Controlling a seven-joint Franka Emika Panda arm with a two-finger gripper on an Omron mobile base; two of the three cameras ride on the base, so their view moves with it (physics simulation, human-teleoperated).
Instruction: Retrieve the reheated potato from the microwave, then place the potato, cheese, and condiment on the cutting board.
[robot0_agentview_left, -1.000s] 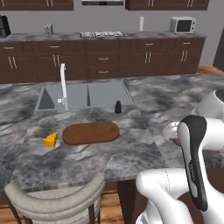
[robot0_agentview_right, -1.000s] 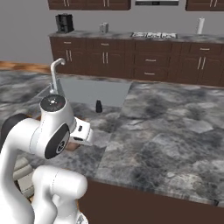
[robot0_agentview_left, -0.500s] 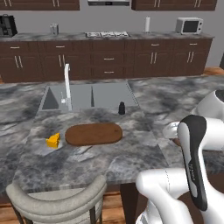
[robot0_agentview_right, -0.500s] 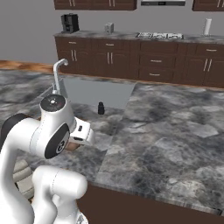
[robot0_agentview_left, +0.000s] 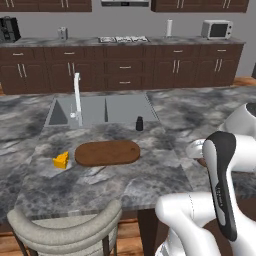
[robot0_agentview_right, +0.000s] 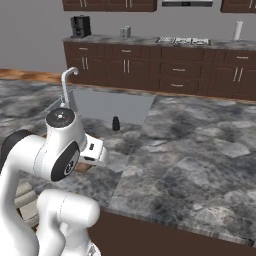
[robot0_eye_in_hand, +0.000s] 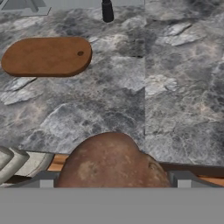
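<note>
Your jaws grip the potato (robot0_eye_in_hand: 113, 162) above the marble tabletop (robot0_eye_in_hand: 175, 87) edge, with the cutting board (robot0_agentview_left: 107, 152) ahead between cheese (robot0_agentview_left: 61, 160) and condiment (robot0_agentview_left: 139, 123).

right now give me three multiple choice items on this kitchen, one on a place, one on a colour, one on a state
1. Where does the condiment stand?
A. on the cutting board
B. on the counter by the sink's edge
C. inside the sink basin

2. What colour is the cheese?
A. white
B. green
C. yellow-orange

3. What lies on the cutting board?
A. nothing
B. the cheese
C. the potato

Answers:
1 B: the black shaker stands on the marble just in front of the sink.
2 C: the wedge is bright yellow-orange.
3 A: the board's top is bare, and the potato sits close under the hand camera.
</note>
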